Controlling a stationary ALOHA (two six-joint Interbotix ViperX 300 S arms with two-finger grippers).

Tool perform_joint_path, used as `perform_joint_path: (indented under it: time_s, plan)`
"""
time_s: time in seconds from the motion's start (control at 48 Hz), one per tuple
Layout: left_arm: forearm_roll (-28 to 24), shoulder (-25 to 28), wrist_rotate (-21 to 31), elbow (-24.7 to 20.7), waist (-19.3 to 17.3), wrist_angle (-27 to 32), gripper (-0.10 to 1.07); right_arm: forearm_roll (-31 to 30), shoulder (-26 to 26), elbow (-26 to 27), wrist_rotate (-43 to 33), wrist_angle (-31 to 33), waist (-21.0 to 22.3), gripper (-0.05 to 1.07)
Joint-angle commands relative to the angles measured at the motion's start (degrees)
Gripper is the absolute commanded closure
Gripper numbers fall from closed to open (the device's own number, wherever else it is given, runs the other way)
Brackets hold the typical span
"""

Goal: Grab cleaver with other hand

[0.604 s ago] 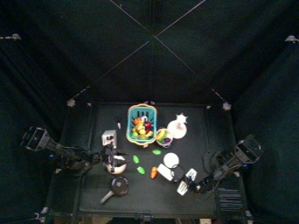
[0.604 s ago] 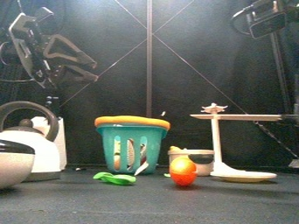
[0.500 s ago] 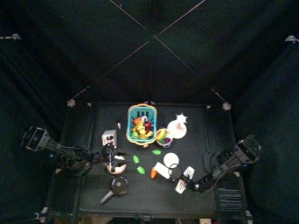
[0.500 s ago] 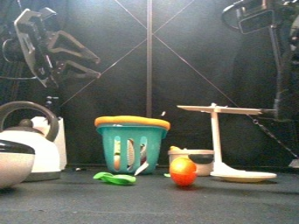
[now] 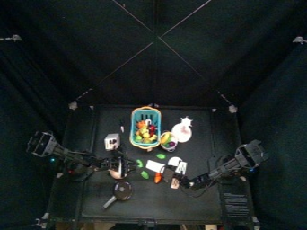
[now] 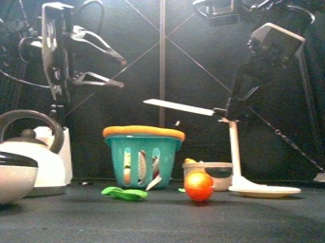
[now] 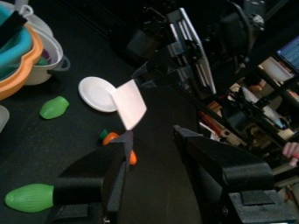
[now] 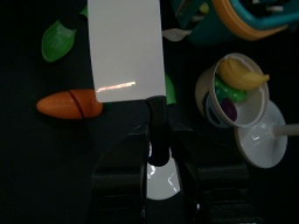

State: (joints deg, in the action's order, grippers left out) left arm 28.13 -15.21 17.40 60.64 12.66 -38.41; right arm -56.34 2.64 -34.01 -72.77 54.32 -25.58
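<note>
The cleaver (image 8: 122, 48) has a broad white blade and a black handle, and my right gripper (image 8: 156, 147) is shut on that handle. In the front view the cleaver (image 6: 178, 107) hangs in the air above the basket, blade pointing left and tilted, with the right gripper (image 6: 237, 109) at its handle end. My left gripper (image 6: 112, 62) is open at the upper left, a short way from the blade tip. The left wrist view shows the blade (image 7: 131, 103) straight ahead of the open left gripper (image 7: 158, 171), with nothing between its fingers.
On the table stand a teal basket (image 6: 143, 157) with an orange rim, a white kettle (image 6: 28, 157), a carrot (image 6: 199, 186), a green vegetable (image 6: 124, 194), a small bowl (image 6: 212, 174) and a white stand (image 6: 260, 188). A white plate lies under the right wrist.
The right arm has swung the cleaver left toward the table's middle and tilted it. The left gripper has moved in toward the blade and stands open.
</note>
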Motion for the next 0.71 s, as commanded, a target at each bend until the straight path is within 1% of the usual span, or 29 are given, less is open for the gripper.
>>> perform_joint_path:
  time_s: [0.0,0.167,0.312,0.5,0.688]
  plan:
    - [-1.67,1.32,2.55,-1.76,-1.14,-0.18,0.16,-2.29,-0.09,2.29,0.70,0.09,0.26,0.50]
    - [-5.98,3.96,5.98,-2.64,-2.64,-0.53,0.16,-5.63,-1.23,3.43,0.70,0.18,0.53,0.50]
    - [-9.40,6.42,8.44,-3.34,-3.69,-2.81,0.17,-6.42,-1.49,3.78,0.79,0.09,0.62,0.50]
    - [-11.34,8.88,12.48,-3.16,-4.92,-6.50,0.18,-6.50,-1.49,3.87,0.79,0.00,0.70,0.50]
    - [-13.27,10.63,14.94,-3.52,-5.71,-7.38,0.18,-6.50,-1.49,3.87,0.79,-0.62,0.70,0.50]
